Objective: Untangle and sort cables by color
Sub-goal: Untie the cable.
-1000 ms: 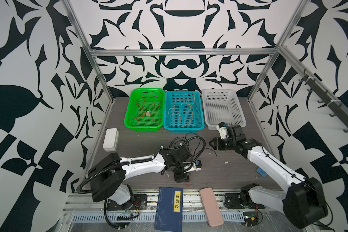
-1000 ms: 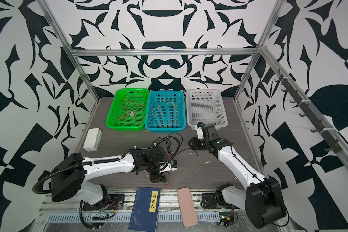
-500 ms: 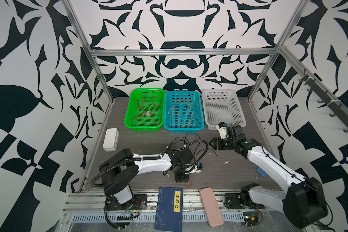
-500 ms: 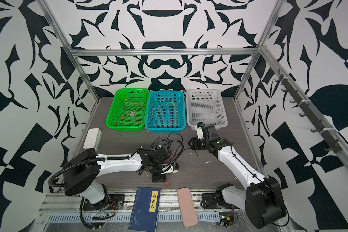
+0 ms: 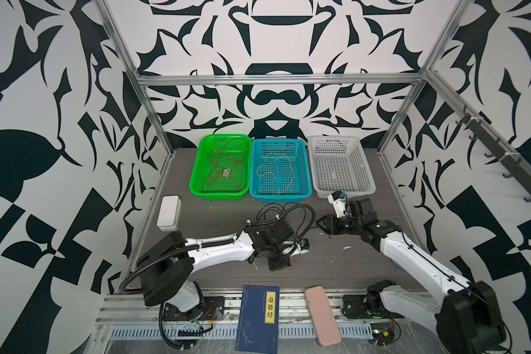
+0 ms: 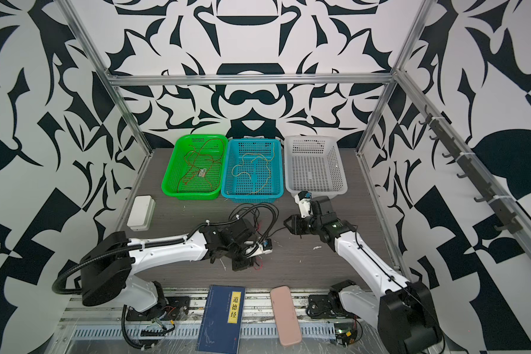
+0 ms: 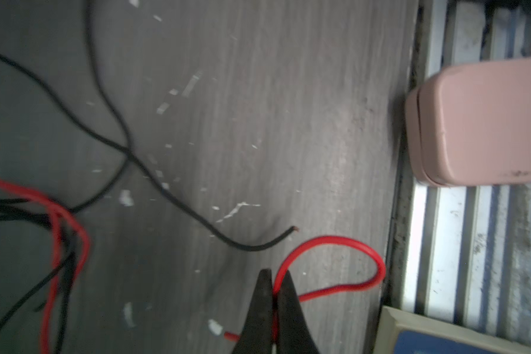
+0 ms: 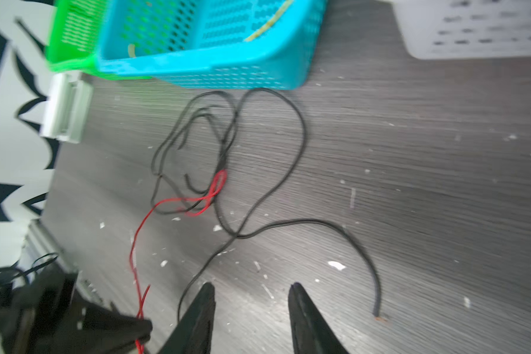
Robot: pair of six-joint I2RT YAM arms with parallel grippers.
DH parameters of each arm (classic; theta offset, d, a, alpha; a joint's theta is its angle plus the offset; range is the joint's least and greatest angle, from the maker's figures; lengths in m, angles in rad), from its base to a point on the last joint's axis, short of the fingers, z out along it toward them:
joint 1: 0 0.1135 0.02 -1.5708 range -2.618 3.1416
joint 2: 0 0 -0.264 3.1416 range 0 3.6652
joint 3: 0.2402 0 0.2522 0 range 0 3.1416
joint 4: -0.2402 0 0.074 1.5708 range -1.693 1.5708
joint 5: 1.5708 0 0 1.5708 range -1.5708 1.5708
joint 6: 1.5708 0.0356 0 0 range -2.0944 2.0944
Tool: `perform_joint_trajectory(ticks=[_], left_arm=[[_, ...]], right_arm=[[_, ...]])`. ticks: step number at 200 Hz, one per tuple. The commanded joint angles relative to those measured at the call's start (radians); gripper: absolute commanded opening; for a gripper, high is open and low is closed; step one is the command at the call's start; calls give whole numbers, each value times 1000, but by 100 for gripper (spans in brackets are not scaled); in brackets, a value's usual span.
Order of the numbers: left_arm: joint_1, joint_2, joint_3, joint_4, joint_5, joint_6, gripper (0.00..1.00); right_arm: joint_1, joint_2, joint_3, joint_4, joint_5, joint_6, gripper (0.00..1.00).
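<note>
A tangle of thin black cables [image 5: 288, 211] with one red cable [image 8: 134, 245] running through it lies on the dark table in front of the baskets. My left gripper [image 7: 275, 282] points down near the table's front edge and is shut on the red cable [image 7: 350, 242], which loops out beyond the tips. A loose black cable end [image 7: 258, 246] lies just past them. My right gripper [image 8: 252, 288] is open and empty, low over the table right of the tangle [image 5: 319, 221]. Red cables [image 5: 224, 162] lie in the green basket [image 5: 196, 184], pale yellow ones [image 5: 276, 159] in the blue basket [image 5: 279, 196].
A white basket [image 5: 344, 193] stands at the back right. A white box [image 5: 168, 213] sits at the left edge. A blue book [image 5: 258, 318] and a pink case [image 5: 322, 315] lie on the front rail, close to my left gripper [image 5: 278, 265].
My left gripper has gone from open to shut on the red cable near the front edge. The right arm has moved slightly.
</note>
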Motion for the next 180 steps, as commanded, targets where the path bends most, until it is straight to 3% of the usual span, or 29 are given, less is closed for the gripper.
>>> perform_joint_trajectory(ticks=[1,14,31,58,82,135,180], left_arm=[[43,-68,36,116,-82,-43,0],[58,-110,29,195,-127,-71,0],[81,-167,15,287,-90,-111,0],[126,-221,59,305,63,-205,0],[159,-302,97,300,194,-286,0],[384,-395,28,585,530,-756,0],[387,-370,103,476,578,-785,0]], right_arm=[[41,-76,-14,82,-94,-41,44],[83,-111,-31,100,-95,-45,46],[152,-141,-50,137,-80,-49,51],[258,-147,-50,162,-17,-95,56],[290,-136,-34,214,-2,-122,58],[326,-143,20,396,28,-206,59],[339,-118,125,453,66,-264,58]])
